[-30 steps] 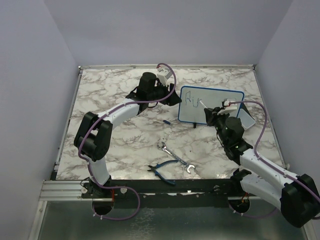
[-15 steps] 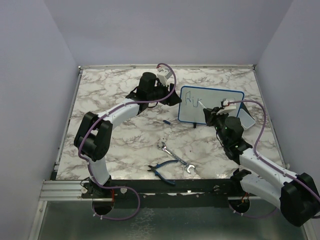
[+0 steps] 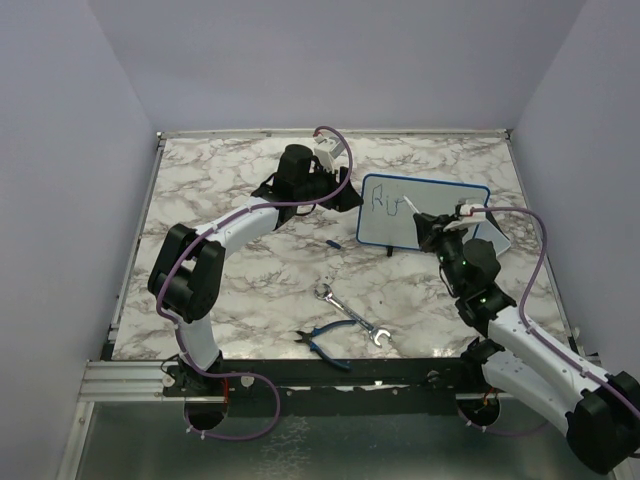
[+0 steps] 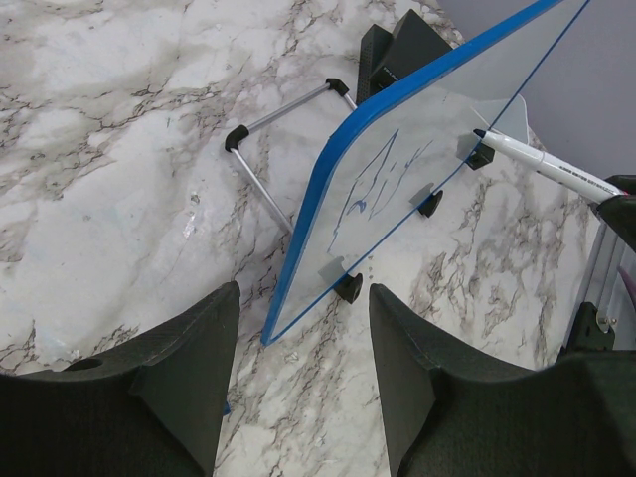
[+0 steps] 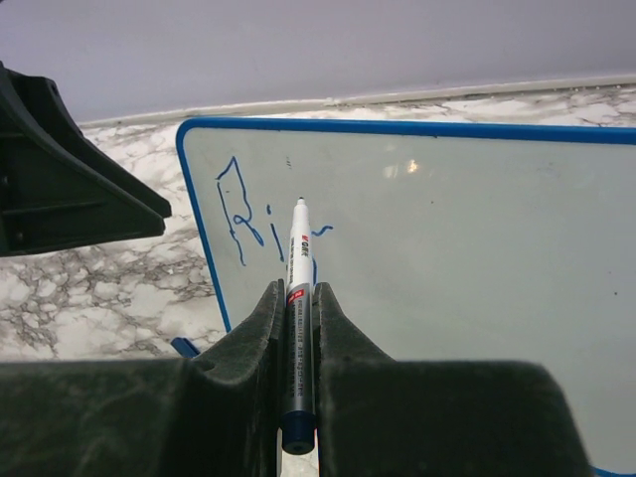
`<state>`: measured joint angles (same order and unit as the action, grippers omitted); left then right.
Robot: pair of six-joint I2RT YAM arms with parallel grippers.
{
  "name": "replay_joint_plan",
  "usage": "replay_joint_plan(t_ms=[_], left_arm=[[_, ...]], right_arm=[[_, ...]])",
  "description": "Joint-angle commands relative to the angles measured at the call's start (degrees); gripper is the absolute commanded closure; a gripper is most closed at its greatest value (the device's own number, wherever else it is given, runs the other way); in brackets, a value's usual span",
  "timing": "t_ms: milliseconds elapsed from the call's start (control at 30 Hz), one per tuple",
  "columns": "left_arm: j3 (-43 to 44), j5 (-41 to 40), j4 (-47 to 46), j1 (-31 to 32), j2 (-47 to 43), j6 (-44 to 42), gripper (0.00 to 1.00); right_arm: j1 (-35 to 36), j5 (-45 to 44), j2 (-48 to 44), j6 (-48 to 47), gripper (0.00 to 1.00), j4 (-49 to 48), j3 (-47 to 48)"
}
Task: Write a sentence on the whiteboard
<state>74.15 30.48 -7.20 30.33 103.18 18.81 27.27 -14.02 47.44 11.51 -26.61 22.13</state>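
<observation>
Right jaws around half-hidden marker (image 5: 298,253)

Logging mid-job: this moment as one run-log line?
phase: writing | right tool: shut on marker, tip at whiteboard | sentence: few blue strokes, upper left | left tool: open, beside whiteboard edge

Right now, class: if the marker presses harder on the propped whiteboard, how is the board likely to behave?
The whiteboard looks thin and light, leaning on a slim wire stand, so it may tip backward or slide. Its small black feet might grip the tabletop a little.
</observation>
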Motion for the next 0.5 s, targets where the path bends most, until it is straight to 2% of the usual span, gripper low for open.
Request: replay_joint_plan(t_ms=[0, 467], left_arm=[[0.83, 1.27, -0.28, 0.0, -0.45, -0.39, 0.44], [0.82, 1.25, -0.39, 0.0, -0.47, -0.44, 0.44]], right_arm=[[-0.3, -3.95, -0.9, 0.64, 0.99, 3.79, -0.86], [-0.3, -5.42, 0.41, 1.31, 0.99, 4.12, -1.75]])
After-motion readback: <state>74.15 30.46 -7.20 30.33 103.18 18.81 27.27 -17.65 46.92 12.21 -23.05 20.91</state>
